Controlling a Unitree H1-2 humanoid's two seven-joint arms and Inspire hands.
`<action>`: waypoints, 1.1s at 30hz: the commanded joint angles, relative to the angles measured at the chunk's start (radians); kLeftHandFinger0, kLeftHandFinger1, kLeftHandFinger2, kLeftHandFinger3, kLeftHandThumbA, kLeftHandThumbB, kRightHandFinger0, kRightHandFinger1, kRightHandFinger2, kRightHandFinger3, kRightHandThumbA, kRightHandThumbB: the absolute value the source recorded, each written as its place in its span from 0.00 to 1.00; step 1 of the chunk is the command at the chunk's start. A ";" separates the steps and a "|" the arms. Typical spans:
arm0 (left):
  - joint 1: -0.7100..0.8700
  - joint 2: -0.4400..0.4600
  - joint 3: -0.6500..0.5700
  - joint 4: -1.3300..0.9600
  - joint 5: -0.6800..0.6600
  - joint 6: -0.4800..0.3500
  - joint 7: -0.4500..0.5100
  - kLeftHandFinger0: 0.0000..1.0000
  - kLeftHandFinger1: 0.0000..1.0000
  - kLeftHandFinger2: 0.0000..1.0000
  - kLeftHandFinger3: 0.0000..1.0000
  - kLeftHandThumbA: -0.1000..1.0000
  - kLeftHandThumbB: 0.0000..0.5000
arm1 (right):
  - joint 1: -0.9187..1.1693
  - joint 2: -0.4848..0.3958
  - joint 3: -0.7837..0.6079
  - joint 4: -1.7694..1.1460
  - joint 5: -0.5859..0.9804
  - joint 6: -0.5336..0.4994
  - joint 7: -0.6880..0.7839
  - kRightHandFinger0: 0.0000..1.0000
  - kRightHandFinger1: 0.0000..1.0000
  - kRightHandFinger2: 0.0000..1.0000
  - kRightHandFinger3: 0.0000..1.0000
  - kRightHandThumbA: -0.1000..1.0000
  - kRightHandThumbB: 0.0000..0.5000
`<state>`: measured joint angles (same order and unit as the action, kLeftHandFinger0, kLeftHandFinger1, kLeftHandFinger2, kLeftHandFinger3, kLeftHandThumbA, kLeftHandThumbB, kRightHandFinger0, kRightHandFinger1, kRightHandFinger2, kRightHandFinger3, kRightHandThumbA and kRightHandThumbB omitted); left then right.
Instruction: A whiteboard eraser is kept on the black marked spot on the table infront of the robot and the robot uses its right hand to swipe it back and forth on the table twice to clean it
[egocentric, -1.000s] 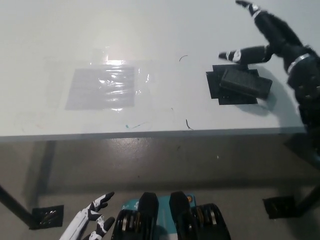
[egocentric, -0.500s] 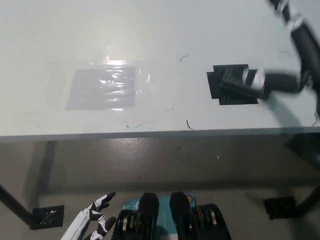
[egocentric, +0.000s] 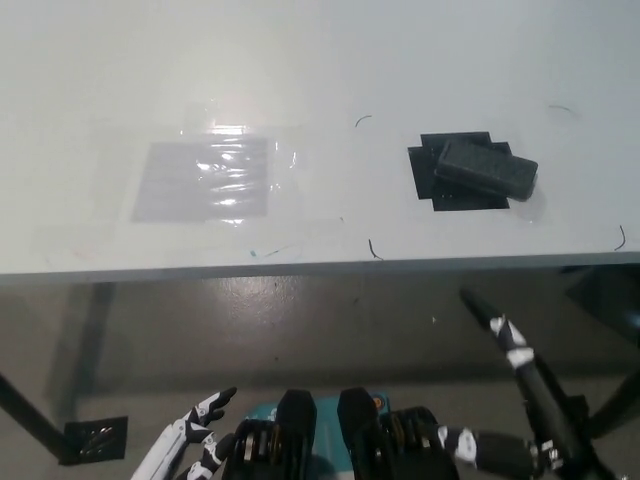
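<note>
A dark grey whiteboard eraser (egocentric: 486, 167) lies tilted on the black marked spot (egocentric: 455, 178) at the right of the white table (egocentric: 300, 80), with nothing touching it. My black right hand (egocentric: 520, 400) is down below the table's front edge at the lower right, fingers spread and holding nothing, well apart from the eraser. My white left hand (egocentric: 188, 445) rests at the bottom left, low beneath the table, fingers apart.
A clear taped plastic sheet over a grey patch (egocentric: 210, 178) lies at the table's left centre. Small pen marks (egocentric: 374, 248) dot the surface near the front edge. Black table feet (egocentric: 95, 436) stand on the floor below.
My right hand has left the eraser and dropped from above the table's right side to below its front edge. The eraser stays on the black spot. The view shifted slightly.
</note>
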<state>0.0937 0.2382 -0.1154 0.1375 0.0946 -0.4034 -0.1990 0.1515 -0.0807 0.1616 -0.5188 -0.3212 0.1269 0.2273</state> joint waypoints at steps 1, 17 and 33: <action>-0.008 -0.001 0.021 -0.005 -0.043 -0.067 0.013 1.00 1.00 1.00 1.00 0.85 0.81 | 0.080 0.051 -0.034 0.204 0.157 -0.481 -0.154 1.00 1.00 1.00 1.00 1.00 0.45; -0.033 0.001 0.033 -0.006 -0.037 -0.067 0.024 1.00 1.00 1.00 1.00 0.86 0.80 | -0.045 0.041 -0.097 0.624 0.142 -0.562 -0.173 1.00 1.00 1.00 1.00 1.00 0.60; -0.034 -0.001 0.032 0.006 -0.031 -0.067 0.021 1.00 1.00 1.00 1.00 0.84 0.80 | -0.080 0.032 -0.090 0.690 0.119 -0.597 -0.187 1.00 1.00 1.00 1.00 1.00 0.58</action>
